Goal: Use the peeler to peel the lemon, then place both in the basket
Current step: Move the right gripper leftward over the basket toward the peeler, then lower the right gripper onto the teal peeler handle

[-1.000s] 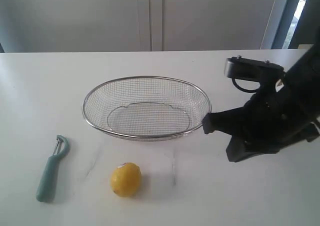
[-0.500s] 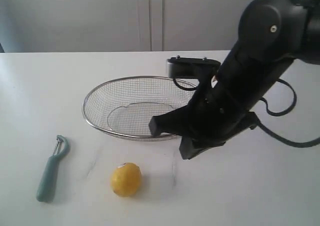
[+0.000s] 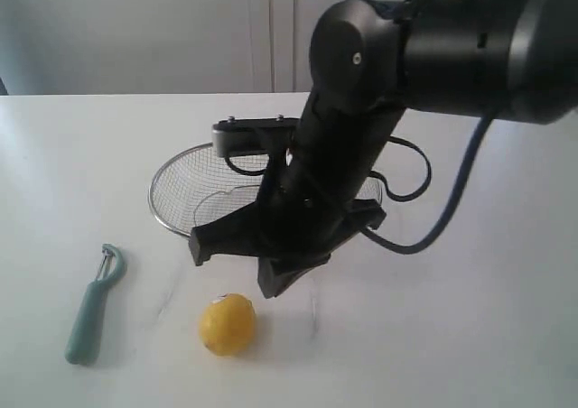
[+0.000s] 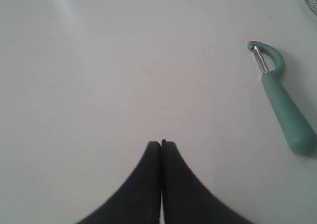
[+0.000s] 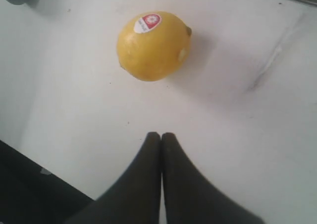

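- I judge this the reach for the peeler: my right claw (image 5: 161,135), pinched closed and empty, hovers near the lemon and must spread before descending.
- The peeler (image 3: 94,304) lies apart at the lemon's 9 o'clock; my left claw (image 4: 162,143) is closed too.
- The basket (image 3: 161,211) sits at the lemon's 12 o'clock.

White table (image 3: 81,146), matte, fills the lower 2 thirds of the exterior view; its far edge runs straight across. Behind it is a pale grey wall (image 3: 126,29) of flat panels, with 2 narrow vertical seams (image 3: 271,29) close together near the middle. Small dark patch (image 3: 3,87) at the left edge, where table meets wall. Light diffuse, cool. Faint grey scuff lines (image 3: 170,301) on the tabletop. The left wrist view shows a bright streak (image 4: 64,8) across the surface.
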`<state>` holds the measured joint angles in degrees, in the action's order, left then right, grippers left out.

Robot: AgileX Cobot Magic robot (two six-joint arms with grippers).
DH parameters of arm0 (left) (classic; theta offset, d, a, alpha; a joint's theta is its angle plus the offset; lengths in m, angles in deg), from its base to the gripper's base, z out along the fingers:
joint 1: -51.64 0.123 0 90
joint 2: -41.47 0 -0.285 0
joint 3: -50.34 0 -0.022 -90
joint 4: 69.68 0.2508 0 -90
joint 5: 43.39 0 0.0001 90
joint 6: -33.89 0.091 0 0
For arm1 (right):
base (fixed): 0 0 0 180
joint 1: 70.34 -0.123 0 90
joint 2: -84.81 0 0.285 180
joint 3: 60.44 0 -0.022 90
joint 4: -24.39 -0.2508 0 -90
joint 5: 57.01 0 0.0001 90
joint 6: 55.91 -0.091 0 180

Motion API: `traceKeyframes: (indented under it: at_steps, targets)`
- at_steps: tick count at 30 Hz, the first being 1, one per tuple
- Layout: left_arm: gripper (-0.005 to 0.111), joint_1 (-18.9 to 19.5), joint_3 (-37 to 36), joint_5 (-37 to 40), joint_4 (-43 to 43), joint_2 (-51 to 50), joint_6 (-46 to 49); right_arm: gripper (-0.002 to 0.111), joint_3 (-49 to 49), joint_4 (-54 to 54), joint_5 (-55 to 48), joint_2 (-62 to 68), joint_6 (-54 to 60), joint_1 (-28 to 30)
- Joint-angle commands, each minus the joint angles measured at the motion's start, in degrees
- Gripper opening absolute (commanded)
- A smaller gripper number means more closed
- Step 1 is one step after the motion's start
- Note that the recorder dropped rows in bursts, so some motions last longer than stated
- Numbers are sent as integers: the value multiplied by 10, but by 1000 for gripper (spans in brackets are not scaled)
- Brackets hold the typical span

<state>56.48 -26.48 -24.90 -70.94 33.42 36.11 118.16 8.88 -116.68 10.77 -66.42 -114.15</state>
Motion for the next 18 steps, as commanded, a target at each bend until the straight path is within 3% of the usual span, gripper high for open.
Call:
traceKeyframes:
  at_steps: [1,18]
  targets:
    - [0,2,-4,6,-5,3,-4,0,39,8,-24,33,2,-18]
    - [0,2,-4,6,-5,3,-4,0,213,21,-81,165,30,-78]
